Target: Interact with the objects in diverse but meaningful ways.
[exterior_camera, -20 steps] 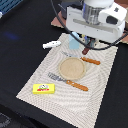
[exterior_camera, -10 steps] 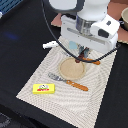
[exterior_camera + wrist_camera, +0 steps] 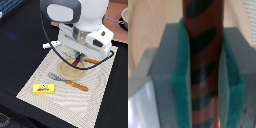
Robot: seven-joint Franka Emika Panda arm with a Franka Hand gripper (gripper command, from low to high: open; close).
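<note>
Dark-brown stick (image 3: 203, 65): held roughly level between the two green pads in the wrist view; its surface reads reddish-brown with darker diagonal stripes, and it runs from one edge of that picture to the other.
Gripper (image 3: 203, 75): clenched on the dark-brown stick, a green pad (image 3: 182, 85) pressed against each side of it, with grey finger blocks behind the pads.
Gripper in the exterior view (image 3: 76, 59): directly above the tan plate, mostly hidden under the white arm body; a thin dark piece, probably the stick, shows just below it, though the picture is too blurred to be sure.
Tan plate (image 3: 74, 71): round, lying on the woven placemat near its middle, partly covered by the arm.
Placemat (image 3: 60, 102): pale, woven, rectangular, on a black tabletop.
Yellow packet (image 3: 44, 88): flat on the placemat towards the exterior view's left, well apart from the plate, with red print on its face.
Fork (image 3: 67, 81): orange handle, metal tines pointing to the exterior view's left, lying on the placemat between the plate and the yellow packet.
Second orange-handled utensil (image 3: 91, 61): on the placemat just beside the plate, at the exterior view's right.
White oblong piece (image 3: 48, 45): on the black tabletop off the placemat's far corner, beside the arm.
Grey pot (image 3: 123, 19): at the far edge on the exterior view's right, only partly in frame.
</note>
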